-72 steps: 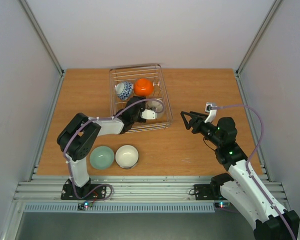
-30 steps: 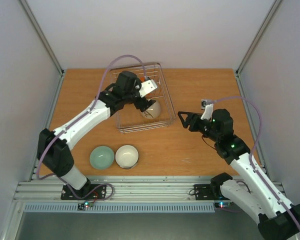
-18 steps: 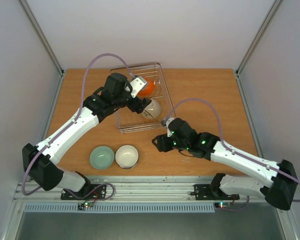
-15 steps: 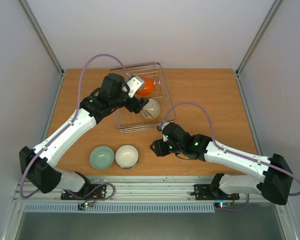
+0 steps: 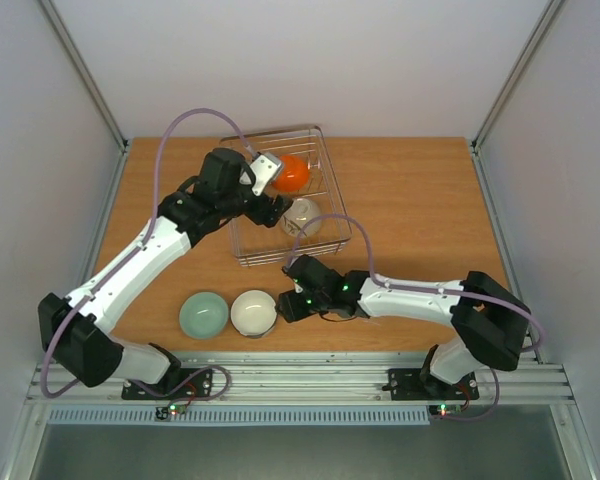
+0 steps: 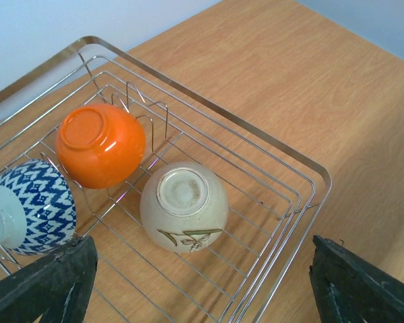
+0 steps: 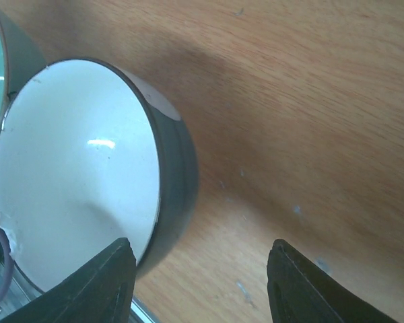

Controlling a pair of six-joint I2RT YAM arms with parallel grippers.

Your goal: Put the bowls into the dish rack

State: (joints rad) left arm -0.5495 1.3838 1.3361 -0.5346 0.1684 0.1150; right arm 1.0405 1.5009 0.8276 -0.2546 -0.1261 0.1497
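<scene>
The dish rack (image 6: 256,195) holds 3 bowls: the blue-patterned bowl (image 6: 37,205), the orange bowl (image 6: 101,145) and the beige bowl (image 6: 184,207). The left gripper (image 6: 198,269) hangs above them, jaws wide and empty. The right gripper (image 7: 198,269), jaws apart and grasping nothing, is at the white bowl (image 5: 253,312), which sits on the table (image 5: 410,200) just beside the pale green bowl (image 5: 203,315).

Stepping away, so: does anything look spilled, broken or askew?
Nothing stands out. The orange bowl, blue bowl and beige bowl rest tipped in the rack; the green bowl and white bowl sit upright on the table. No spills or cracks visible.
</scene>
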